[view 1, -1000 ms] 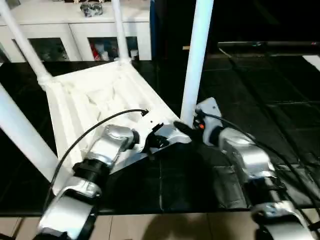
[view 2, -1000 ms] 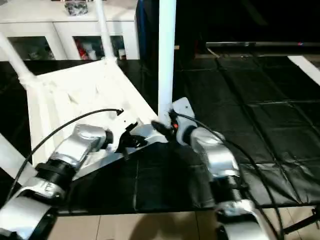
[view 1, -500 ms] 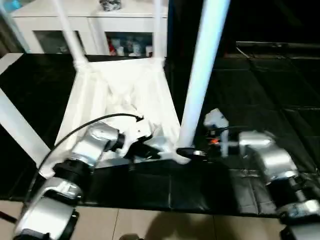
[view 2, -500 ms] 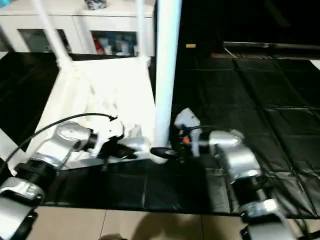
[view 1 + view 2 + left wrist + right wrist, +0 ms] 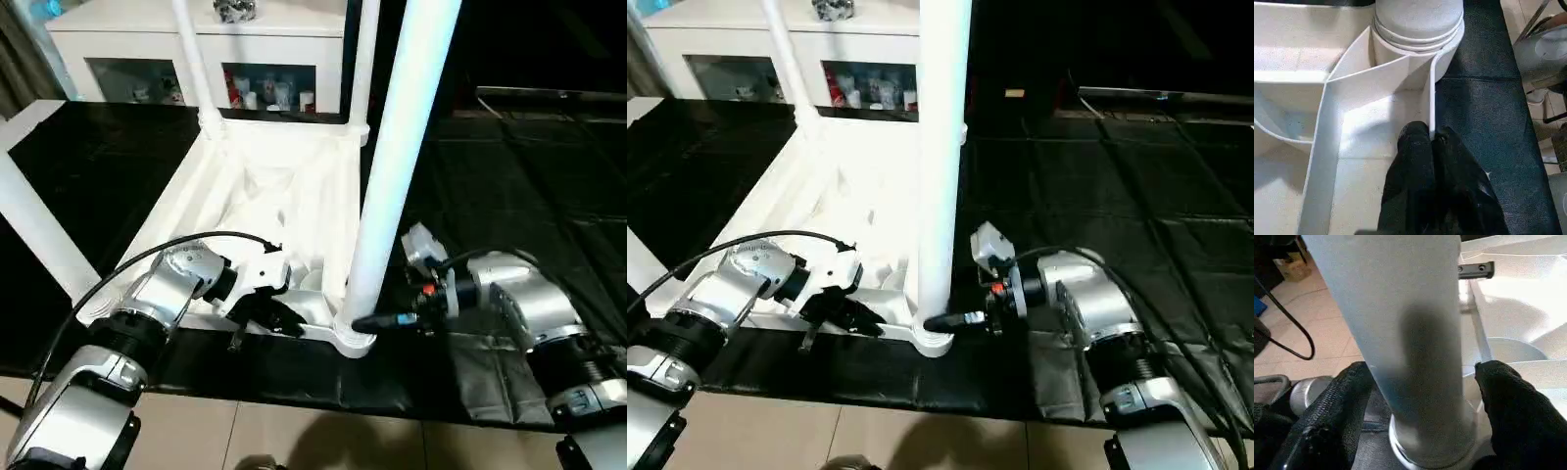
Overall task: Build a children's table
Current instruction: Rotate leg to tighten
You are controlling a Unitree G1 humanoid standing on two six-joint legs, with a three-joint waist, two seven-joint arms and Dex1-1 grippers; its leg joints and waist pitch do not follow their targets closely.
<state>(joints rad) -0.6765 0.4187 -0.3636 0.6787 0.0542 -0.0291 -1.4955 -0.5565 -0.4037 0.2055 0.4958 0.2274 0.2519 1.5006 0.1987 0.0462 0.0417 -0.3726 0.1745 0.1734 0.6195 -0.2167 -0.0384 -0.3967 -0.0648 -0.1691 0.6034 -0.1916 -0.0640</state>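
Note:
The children's table lies upside down on a black mat, its ribbed white underside [image 5: 284, 186] facing up and its legs standing in the corner sockets. At the near corner, my left gripper [image 5: 294, 323] is shut on the thin rim wall [image 5: 1426, 98] next to the socket. My right gripper [image 5: 1422, 374] is at the base of the near leg [image 5: 402, 147], with one black finger [image 5: 1352, 387] against the leg. The other finger [image 5: 1498, 382] stands a little off it, so the gripper is open around the leg.
A white cabinet [image 5: 147, 39] with glass-fronted shelves stands behind the table. The black mat [image 5: 529, 196] stretches to the right. Tan floor [image 5: 294, 441] starts just in front of the near corner. Other legs [image 5: 196, 59] rise at the far and left corners.
The head view has swung, so the whole picture has shifted. Both grippers stay at the near corner, and the right wrist has turned around the leg's base.

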